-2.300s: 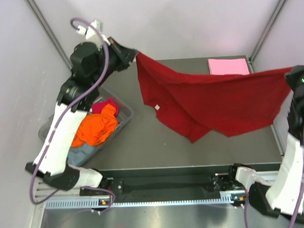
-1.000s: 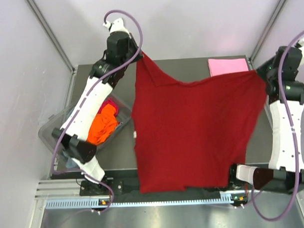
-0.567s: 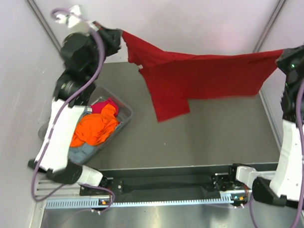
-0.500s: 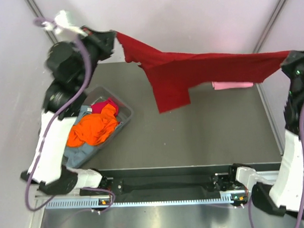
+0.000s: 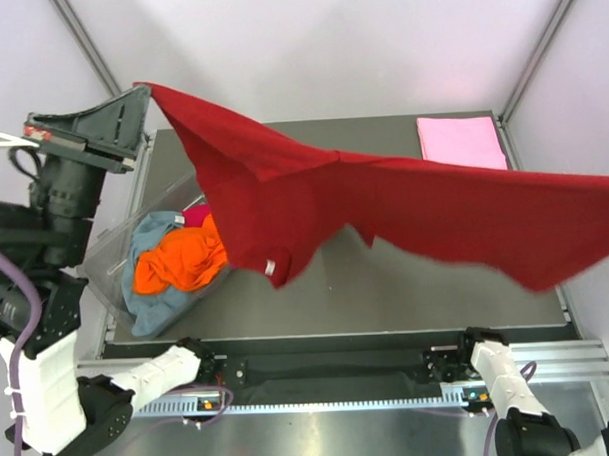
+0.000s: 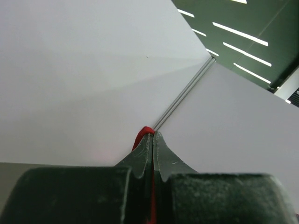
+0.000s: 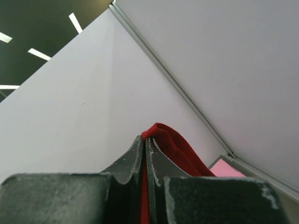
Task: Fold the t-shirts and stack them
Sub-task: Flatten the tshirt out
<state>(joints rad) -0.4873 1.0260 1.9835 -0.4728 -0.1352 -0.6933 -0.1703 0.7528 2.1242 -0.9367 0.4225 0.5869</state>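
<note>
Left gripper (image 5: pixel 140 91), upper left in the top view, is clenched on a corner of the dark red t-shirt (image 5: pixel 434 198). The right gripper (image 7: pixel 145 139) pinches another red fold. The shirt hangs stretched from upper left to the right edge above the table (image 5: pixel 387 285). A light pink t-shirt (image 5: pixel 459 141) lies upper right, and an orange t-shirt (image 5: pixel 181 267) sits in the clear tub (image 5: pixel 107 259) at left.

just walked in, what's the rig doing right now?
Both arms hold one dark red t-shirt stretched in the air across the table. The left claw is shut on one end, the right claw on the other, off the top view's right edge. A folded light pink t-shirt lies at the far right corner; an orange t-shirt and a grey-blue t-shirt sit in the clear tub on the left.
</note>
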